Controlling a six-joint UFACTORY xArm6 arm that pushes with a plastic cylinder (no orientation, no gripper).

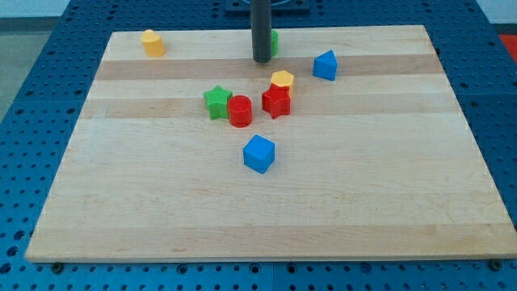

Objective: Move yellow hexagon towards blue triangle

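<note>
The yellow hexagon (282, 79) lies near the board's middle top and touches the top of a red star (276, 102). The blue triangle (325, 65) lies a short way to its upper right, apart from it. My tip (262, 61) stands just up and left of the yellow hexagon, with a small gap between them. The tip is well left of the blue triangle.
A green star (216, 102) and a red cylinder (240, 111) sit together left of the red star. A blue cube (258, 153) lies below them. A second yellow block (153, 42) is at the top left. A green block (274, 40) is partly hidden behind the rod.
</note>
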